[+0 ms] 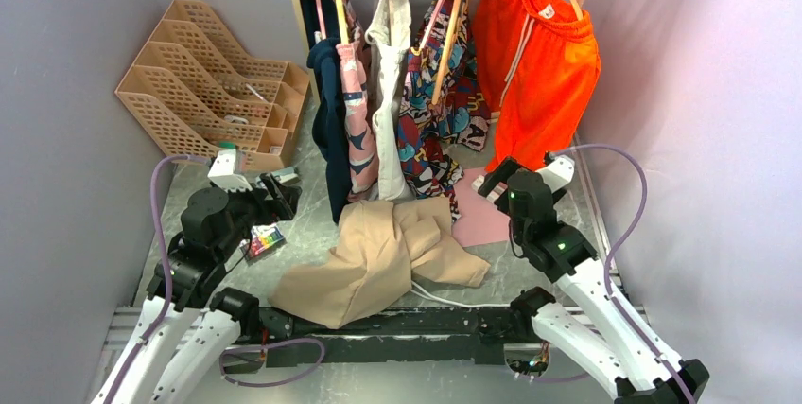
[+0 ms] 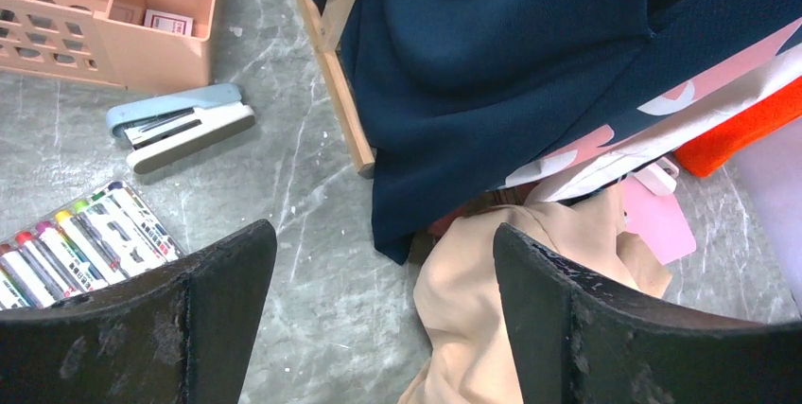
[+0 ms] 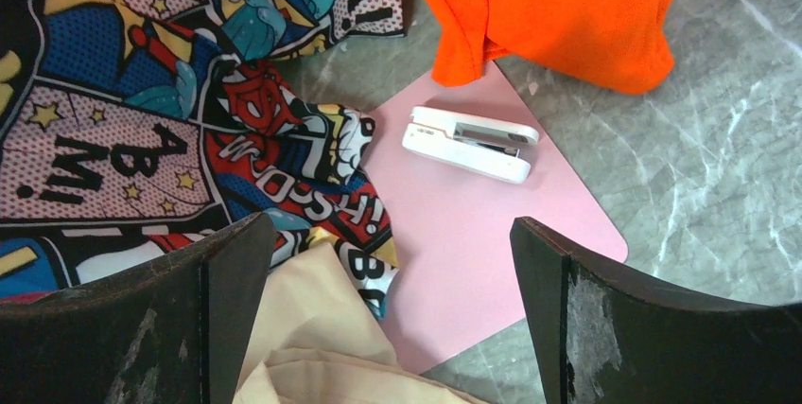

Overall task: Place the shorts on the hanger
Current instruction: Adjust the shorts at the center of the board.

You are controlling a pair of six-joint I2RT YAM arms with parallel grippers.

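Three lilac walls [image 1: 57, 92] around marbled tabletop [image 1: 317, 219]

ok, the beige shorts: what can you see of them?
The beige shorts lie crumpled in a heap on the grey marbled table, just below the hanging clothes. The fabric looks soft and matte, and is folded over itself. A white drawstring trails from the near side. Their far right edge meets the pink sheet.

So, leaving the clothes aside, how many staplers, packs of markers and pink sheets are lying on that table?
Staplers: 2, a blue-grey stapler and a white stapler
Marker pack: 1
Pink sheet: 1
Total: 4
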